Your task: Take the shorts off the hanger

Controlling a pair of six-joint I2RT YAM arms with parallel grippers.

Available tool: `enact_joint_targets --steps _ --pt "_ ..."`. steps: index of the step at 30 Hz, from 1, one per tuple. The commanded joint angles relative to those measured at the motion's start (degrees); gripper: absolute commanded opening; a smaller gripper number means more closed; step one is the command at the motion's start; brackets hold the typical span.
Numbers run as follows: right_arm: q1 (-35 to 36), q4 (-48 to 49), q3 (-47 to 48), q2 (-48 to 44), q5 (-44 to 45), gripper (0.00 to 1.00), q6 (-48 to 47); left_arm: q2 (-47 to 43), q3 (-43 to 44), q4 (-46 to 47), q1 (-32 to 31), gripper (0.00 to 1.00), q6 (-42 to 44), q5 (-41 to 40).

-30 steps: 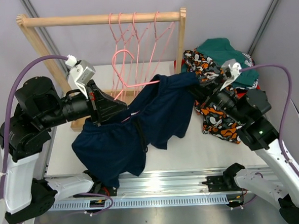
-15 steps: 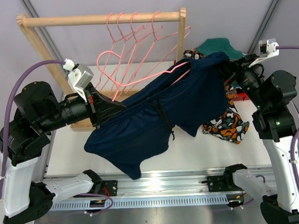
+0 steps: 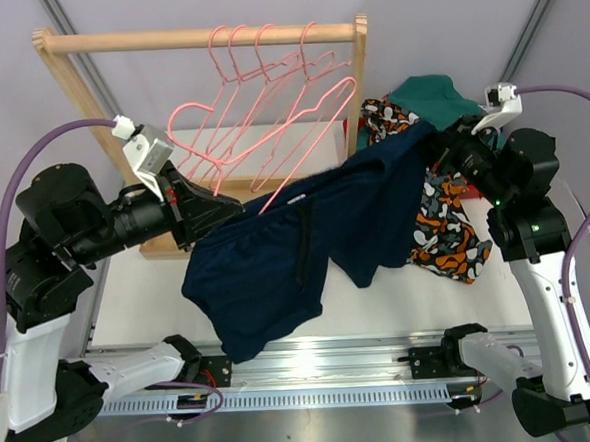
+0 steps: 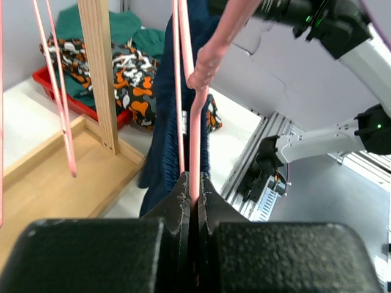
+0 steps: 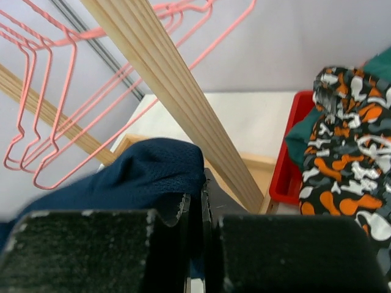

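Note:
The navy shorts (image 3: 278,262) hang stretched in the air between my two grippers, above the table. My left gripper (image 3: 206,208) is shut on a pink hanger (image 4: 197,116), which runs up from between the jaws with the navy cloth (image 4: 165,122) beside it. My right gripper (image 3: 449,143) is shut on the far corner of the navy shorts (image 5: 146,174). The camouflage shorts (image 3: 444,227) and the teal green shorts (image 3: 433,97) lie heaped at the right, in a red tray (image 5: 292,159). The black and cartoon-print pairs are out of view.
A wooden rack (image 3: 194,37) stands at the back with several pink hangers (image 3: 267,92) swung up to the left on its rail. Its upright post (image 5: 177,104) passes close by my right gripper. A metal rail (image 3: 325,379) runs along the table's near edge.
My right gripper has pulled the navy shorts up and to the right, then drawn back a little. The shorts now hang stretched between the grippers. The hangers on the rail have swung further up and left.

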Motion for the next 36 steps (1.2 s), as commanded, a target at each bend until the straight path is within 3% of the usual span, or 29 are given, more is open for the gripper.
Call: enact_joint_targets --steps 1,6,8,11,12,15,19,23,26,30,33,36 --pt "-1.9 1.9 -1.9 -1.8 4.0 0.0 0.8 -2.9 3.5 1.7 -0.1 0.0 -0.4 -0.5" --pt "-1.6 4.0 -6.7 -6.4 -2.8 0.0 1.3 -2.7 3.9 2.5 -0.1 0.0 -0.9 -4.8" --pt "-1.2 8.1 -8.3 -9.5 -13.1 0.0 0.7 -3.8 2.9 4.3 -0.1 0.0 -1.0 -7.6" --pt "0.9 12.9 -9.9 -13.2 -26.3 0.0 1.4 -8.7 -1.9 10.4 -0.1 0.0 -1.7 -17.3" --pt "1.4 13.2 -9.5 -13.7 -28.4 0.0 1.9 -10.0 -4.5 12.1 -0.1 0.0 -1.8 -24.7" --pt "4.2 12.6 -6.9 -14.1 -34.1 0.0 3.9 -15.4 -11.1 20.3 -0.1 0.0 -2.4 -34.5" --pt "7.1 9.6 -3.2 -15.0 -33.7 0.0 2.6 -20.7 -16.7 25.3 -0.1 0.0 -1.7 -45.3" --pt "7.1 3.3 3.2 -12.9 -31.1 0.0 -0.8 -22.4 -17.5 24.5 -0.1 0.0 -0.3 -48.8" --pt "7.1 -2.0 9.7 -10.0 -18.1 0.0 -5.6 -21.2 -15.4 18.6 -0.1 0.0 0.5 -53.6" --pt "7.1 -8.6 24.7 -1.4 -10.9 0.0 -11.8 -23.9 -18.4 16.6 -0.1 0.0 1.0 -58.2" --pt "7.1 -9.0 28.2 3.2 -15.7 0.0 -10.8 -29.0 -23.7 21.6 -0.1 0.0 -1.5 -60.2" --pt "7.1 -0.6 22.0 0.9 -23.0 0.0 -6.6 -33.8 -30.0 30.2 -0.1 0.0 -3.8 -57.4"
